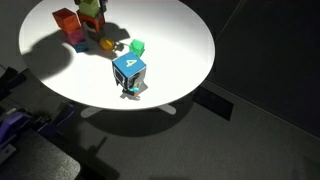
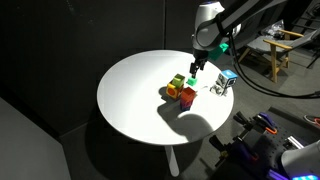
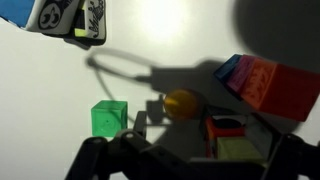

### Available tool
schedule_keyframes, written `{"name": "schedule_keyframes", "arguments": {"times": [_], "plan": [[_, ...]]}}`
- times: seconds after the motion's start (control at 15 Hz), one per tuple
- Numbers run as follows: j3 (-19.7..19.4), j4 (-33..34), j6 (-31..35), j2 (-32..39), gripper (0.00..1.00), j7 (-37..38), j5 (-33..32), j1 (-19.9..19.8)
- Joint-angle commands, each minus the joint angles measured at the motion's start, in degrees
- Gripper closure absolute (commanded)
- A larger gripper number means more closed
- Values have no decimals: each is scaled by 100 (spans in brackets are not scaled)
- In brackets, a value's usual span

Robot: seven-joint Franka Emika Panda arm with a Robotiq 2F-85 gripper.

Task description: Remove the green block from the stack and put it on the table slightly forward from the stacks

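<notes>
1. One small green block [image 1: 138, 46] sits alone on the white table [image 1: 180, 40], flat on one face and touching nothing. The wrist view shows it [image 3: 109, 118] just ahead of one finger of the hand.
2. Just beside it lies a yellow-orange ball [image 1: 108, 44], between the block and the stacks [image 1: 72, 28]. In the wrist view the ball [image 3: 181, 103] is near the block but apart from it.
3. The stacks are two short columns of orange, red, yellow-green and purple-blue blocks, standing close together near the table's middle. They also show in an exterior view [image 2: 181, 90].
4. A large blue cube [image 1: 129, 72] marked with a white 4 stands on the other side of the green block, well apart from the stacks.
5. The gripper [image 1: 91, 8] hangs over the stacks, above the table. In the wrist view its fingers [image 3: 195, 165] are spread wide and hold nothing.
6. The arm's dark shadow falls across the ball and the stacks; the green block sits in the light.
</notes>
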Motion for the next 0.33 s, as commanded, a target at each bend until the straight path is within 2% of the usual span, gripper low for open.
{"name": "schedule_keyframes", "arguments": {"times": [0.0, 0.27], "plan": [[40, -8, -13, -15, 0, 14, -19, -39], [41, -25, -6, -21, 0, 14, -19, -39]]}}
